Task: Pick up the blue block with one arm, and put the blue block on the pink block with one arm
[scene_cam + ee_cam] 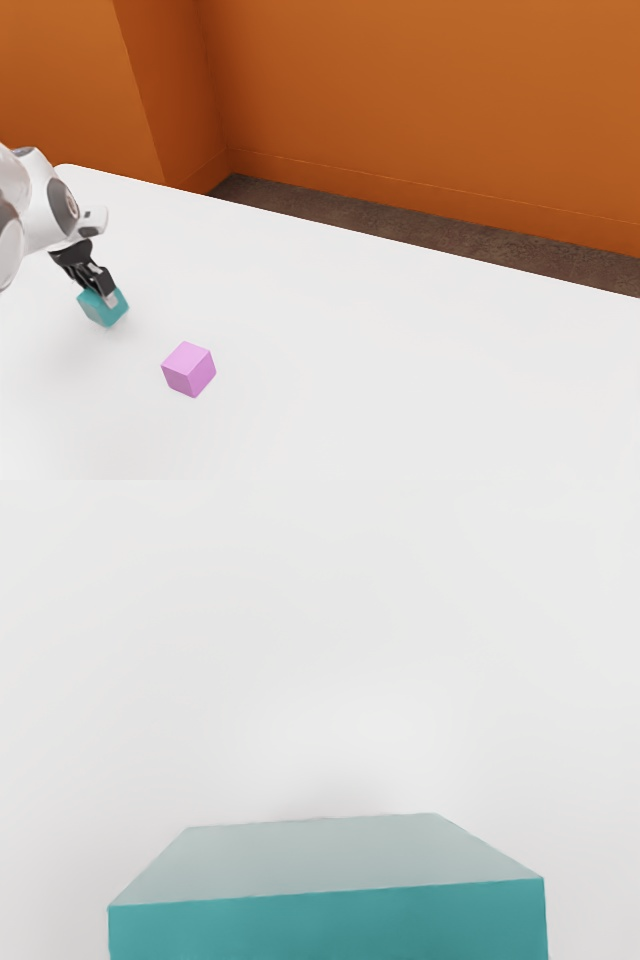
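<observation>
Exterior view: white arm (35,205) comes in at the exterior view's left edge, with its black tool (103,293) pointing down and toward the exterior view's right. The tool is clenched on the blue block (106,310), one finger on each side of its upper part. The block is more teal than blue. It sits tilted at the tool tip, low over the white worktop (400,350) near the exterior view's left edge, and I cannot tell whether its bottom corner touches the surface. A faint shadow lies beside it. The pink block (188,368) rests flat on the worktop, near the blue block but apart from it, toward the exterior view's lower right. A short stretch of plain white surface runs between the two. Behind the worktop are orange walls (420,90), which meet in a corner, and a strip of dark brown floor (430,232) runs along the far edge. Wrist view: the blue block (330,880) sits large right under the hand, with its pale teal top face and a darker side face toward the camera. Plain white worktop (320,630) lies beyond it, with soft shading around the block.
</observation>
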`<state>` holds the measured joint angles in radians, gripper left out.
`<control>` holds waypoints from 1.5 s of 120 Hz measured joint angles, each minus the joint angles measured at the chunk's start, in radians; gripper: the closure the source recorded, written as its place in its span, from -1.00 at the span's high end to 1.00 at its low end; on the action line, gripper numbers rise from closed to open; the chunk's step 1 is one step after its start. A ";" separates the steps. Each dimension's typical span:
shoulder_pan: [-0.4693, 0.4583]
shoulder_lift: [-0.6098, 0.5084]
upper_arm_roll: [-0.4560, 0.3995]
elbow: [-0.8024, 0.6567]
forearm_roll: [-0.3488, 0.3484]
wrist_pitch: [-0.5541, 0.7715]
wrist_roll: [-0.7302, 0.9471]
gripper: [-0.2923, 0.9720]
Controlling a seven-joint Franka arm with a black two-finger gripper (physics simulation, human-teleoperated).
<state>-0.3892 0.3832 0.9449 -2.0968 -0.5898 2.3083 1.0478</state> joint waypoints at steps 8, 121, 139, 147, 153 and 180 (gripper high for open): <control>-0.043 -0.046 0.033 -0.015 0.004 -0.029 -0.005 -0.05; -0.483 -0.358 0.058 -0.156 0.473 -0.137 -0.839 -0.04; -0.496 -0.387 0.061 -0.166 0.517 -0.131 -0.897 -0.04; -0.497 -0.415 0.055 -0.189 0.534 -0.130 -0.909 -0.04; -0.503 -0.439 0.055 -0.205 0.555 -0.129 -0.916 -0.04; -0.525 -0.487 0.049 -0.233 0.604 -0.128 -0.928 -0.04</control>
<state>-0.9139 -0.1042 0.9938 -2.3298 0.0144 2.1802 0.1195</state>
